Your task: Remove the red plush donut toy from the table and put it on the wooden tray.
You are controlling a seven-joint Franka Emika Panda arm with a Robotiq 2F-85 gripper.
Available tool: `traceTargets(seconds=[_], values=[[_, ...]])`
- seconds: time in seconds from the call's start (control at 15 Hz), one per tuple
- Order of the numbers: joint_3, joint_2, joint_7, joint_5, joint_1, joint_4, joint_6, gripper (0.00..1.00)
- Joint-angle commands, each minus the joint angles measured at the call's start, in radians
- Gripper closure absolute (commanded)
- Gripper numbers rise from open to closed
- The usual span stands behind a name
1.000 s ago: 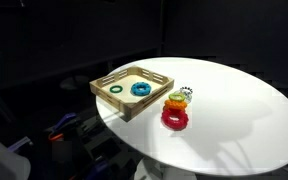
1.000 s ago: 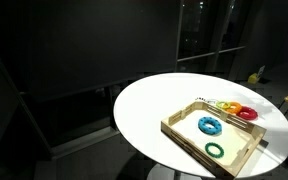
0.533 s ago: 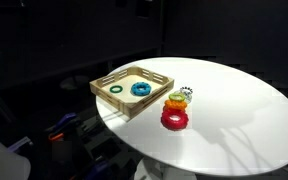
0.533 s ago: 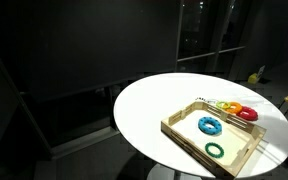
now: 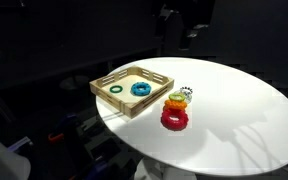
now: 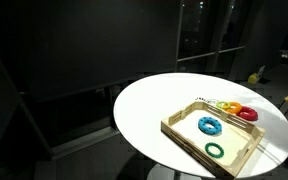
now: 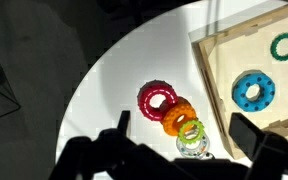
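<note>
The red plush donut toy (image 5: 174,118) lies on the round white table (image 5: 239,105), at the near end of a row of rings beside the wooden tray (image 5: 109,103). It also shows in the other exterior view (image 6: 247,114) and in the wrist view (image 7: 159,98). My gripper (image 7: 184,138) is open and empty, high above the rings, with its dark fingers (image 7: 122,124) on either side of the row. In an exterior view the gripper (image 5: 184,28) hangs dark above the table's far edge.
An orange ring (image 7: 179,115), a light green ring (image 7: 191,131) and a whitish ring (image 7: 192,148) lie touching in a row with the red one. The tray (image 7: 206,70) holds a blue ring (image 7: 254,91) and a dark green ring (image 7: 284,46). The surroundings are dark.
The arm and gripper have come into an exterior view at the top, above the table's far edge. The rings and the tray have not moved.
</note>
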Motion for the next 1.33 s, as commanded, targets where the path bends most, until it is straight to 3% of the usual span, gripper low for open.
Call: traceTargets(seconds=[0.0, 0.4, 0.47, 0.93, 1.27], values=[[0.005, 0.094, 0.018, -0.036, -0.025, 0.025, 0.106, 0.0], [0.008, 0.206, 0.096, -0.117, -0.041, 0.036, 0.227, 0.0], [0.005, 0.181, 0.053, -0.082, -0.035, 0.005, 0.225, 0.0], [0.005, 0.2, 0.071, -0.095, -0.035, 0.019, 0.229, 0.0], [0.008, 0.281, 0.097, -0.073, -0.031, 0.029, 0.286, 0.0]])
